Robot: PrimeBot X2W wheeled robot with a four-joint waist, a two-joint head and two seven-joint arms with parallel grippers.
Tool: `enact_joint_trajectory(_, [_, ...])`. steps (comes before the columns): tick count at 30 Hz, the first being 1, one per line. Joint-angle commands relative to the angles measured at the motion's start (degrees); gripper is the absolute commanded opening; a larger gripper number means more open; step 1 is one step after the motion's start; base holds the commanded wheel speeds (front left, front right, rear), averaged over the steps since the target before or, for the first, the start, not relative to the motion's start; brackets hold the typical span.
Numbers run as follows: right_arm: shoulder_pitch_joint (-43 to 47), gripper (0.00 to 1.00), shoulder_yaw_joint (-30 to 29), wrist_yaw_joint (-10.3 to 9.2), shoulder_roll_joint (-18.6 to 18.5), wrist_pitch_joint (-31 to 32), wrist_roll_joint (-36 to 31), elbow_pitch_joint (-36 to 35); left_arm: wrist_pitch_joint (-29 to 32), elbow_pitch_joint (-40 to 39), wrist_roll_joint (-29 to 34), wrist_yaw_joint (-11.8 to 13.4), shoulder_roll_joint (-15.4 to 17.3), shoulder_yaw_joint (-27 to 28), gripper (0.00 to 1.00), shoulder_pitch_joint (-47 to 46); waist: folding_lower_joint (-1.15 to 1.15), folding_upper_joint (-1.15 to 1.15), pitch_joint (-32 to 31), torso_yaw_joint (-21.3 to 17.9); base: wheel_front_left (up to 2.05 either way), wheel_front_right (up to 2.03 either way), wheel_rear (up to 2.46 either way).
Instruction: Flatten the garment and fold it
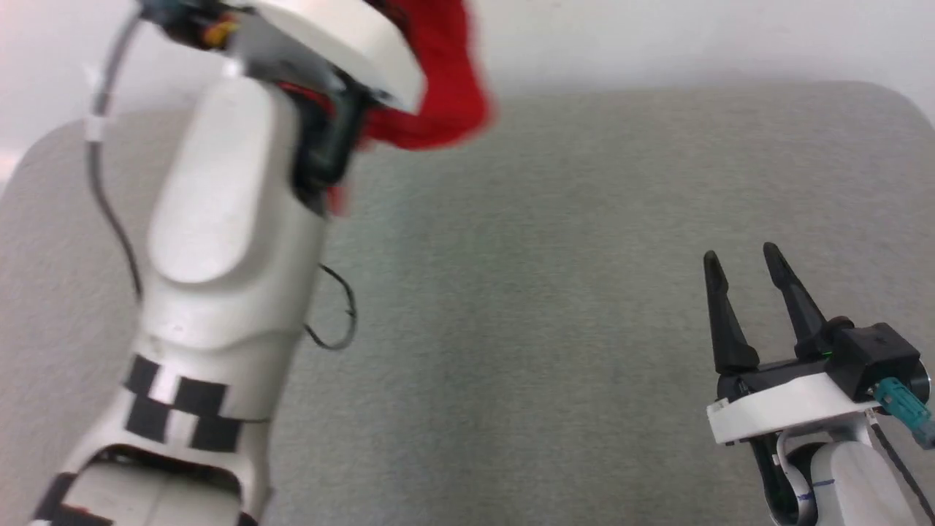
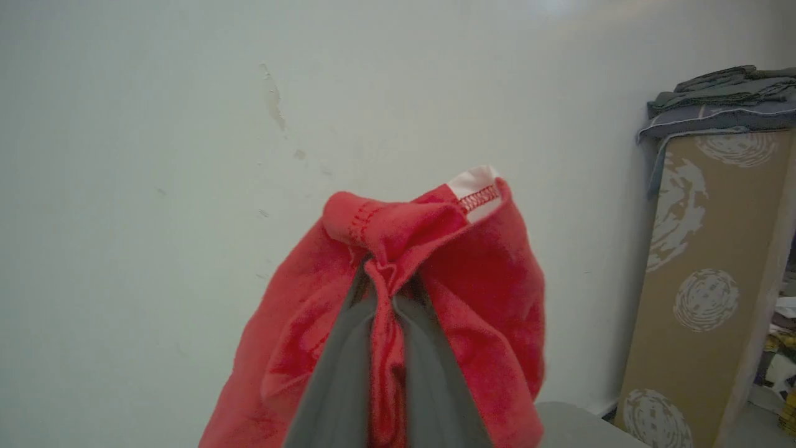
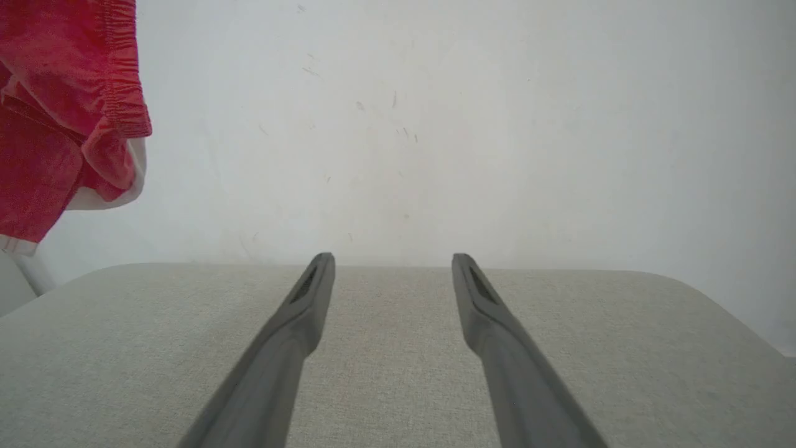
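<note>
- The left gripper (image 2: 382, 280) is pinching the red shorts (image 2: 485, 292). Its two fingers are squeezing a bunched-up bit of the cloth.
- The red shorts are hanging in the air from that gripper, over the far left part of the gray table (image 1: 548, 329). They do not seem to be touching it.
- The right gripper (image 1: 741, 254) is spreading its fingers wide and holding nothing. It is waiting low over the near right part of the table, well apart from the shorts.
- I think the robot is lifting the shorts so they can hang loose. They are looking crumpled, so the flattening is not done and the folding is not begun.
- Next, the right gripper probably needs to reach across and catch another edge. Then both grippers could pull the cloth wide and lay it down flat.
- A white corner is poking up just past the left fingers. In the right wrist view, a gathered red band and a white edge are hanging on the side facing the right gripper. Those look like good spots to grab.
- Lots of gray table is showing between the two grippers, so there is room to spread the cloth.
- The white wall (image 3: 435, 124) is standing close behind the table. A tan box (image 2: 715, 261) with gray clothes (image 2: 721, 93) piled on top is sitting off to one side.
</note>
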Motion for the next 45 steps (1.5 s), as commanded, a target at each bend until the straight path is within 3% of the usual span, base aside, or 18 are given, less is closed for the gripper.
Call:
enact_joint_trajectory(1, [0.5, 1.0, 0.1, -0.11, -0.1, 0.1, 0.4, -0.2, 0.4, 0.8, -1.1, -0.6, -0.6, -0.6, 0.0, 1.3, 0.01, 0.0, 0.2, -6.2, 0.0, 0.0, 0.0])
enact_joint_trajectory(7, [0.6, 1.0, 0.3, -0.11, -0.1, -0.2, 1.1, 0.0, 5.6, 7.9, -5.2, -2.0, -2.9, -7.2, 0.0, 5.2, 0.01, 0.0, 1.9, -11.3, 0.0, 0.0, 0.0])
enact_joint_trajectory(11, [0.2, 1.0, 1.0, -0.11, -0.1, -0.4, 1.6, 0.2, 11.4, 15.8, -5.2, -1.3, -3.1, -11.5, 0.0, 8.0, 0.01, 0.0, 3.0, -13.9, 0.0, 0.0, 0.0])
enact_joint_trajectory(18, [0.3, 1.0, 1.1, -0.11, -0.1, -0.7, 1.6, 0.7, 24.1, 28.6, -5.2, -1.0, -3.2, -16.2, 0.0, 12.0, 0.01, 0.0, 3.8, -14.8, 0.0, 0.0, 0.0])
enact_joint_trajectory(19, [0.3, 1.0, 1.2, -0.11, -0.1, -0.7, 1.6, 0.9, 25.6, 29.7, -5.6, -0.9, -3.2, -16.5, 0.24, 12.5, 0.01, 0.0, 3.8, -14.6, 0.0, 0.0, 0.0])
enact_joint_trajectory(20, [0.3, 1.0, 1.2, -0.11, -0.1, -0.8, 1.6, 1.0, 27.0, 30.7, -6.0, -0.9, -3.2, -16.7, 0.67, 13.0, 0.01, 0.0, 3.7, -14.4, 0.0, 0.0, 0.0])
enact_joint_trajectory(21, [0.3, 1.0, 1.2, -0.11, -0.1, -0.8, 1.5, 1.1, 28.0, 31.2, -6.5, -1.0, -3.2, -16.8, 1.0, 13.3, 0.01, 0.0, 3.6, -14.0, 0.0, 0.0, 0.0])
enact_joint_trajectory(22, [0.3, 1.0, 1.2, -0.11, -0.1, -0.7, 1.5, 1.1, 28.2, 31.3, -7.0, -1.1, -3.2, -16.7, 1.0, 13.5, 0.01, 0.0, 3.5, -13.6, 0.0, 0.0, 0.0])
enact_joint_trajectory(27, [0.7, 1.0, 1.0, -0.11, -0.1, -0.3, 0.9, 0.7, 18.9, 27.9, -7.5, 0.2, -2.7, -14.7, 1.0, 13.3, 0.01, 0.0, 2.5, -10.7, 0.0, 0.0, 0.0])
enact_joint_trajectory(36, [2.2, 1.0, -0.2, -0.11, -0.1, 1.0, -0.2, -0.7, -10.7, 16.0, -5.6, 3.7, 1.3, -9.1, 1.0, 18.2, 0.01, 0.0, 0.1, -3.9, 0.0, 0.0, 0.0])
enact_joint_trajectory(45, [3.8, 1.0, -1.2, -0.11, -0.1, 2.4, -1.1, -1.6, -14.0, -3.4, 0.0, 4.9, 5.3, -1.4, 1.0, 32.9, 0.01, 0.0, -2.3, 0.9, 0.0, 0.0, 0.0])
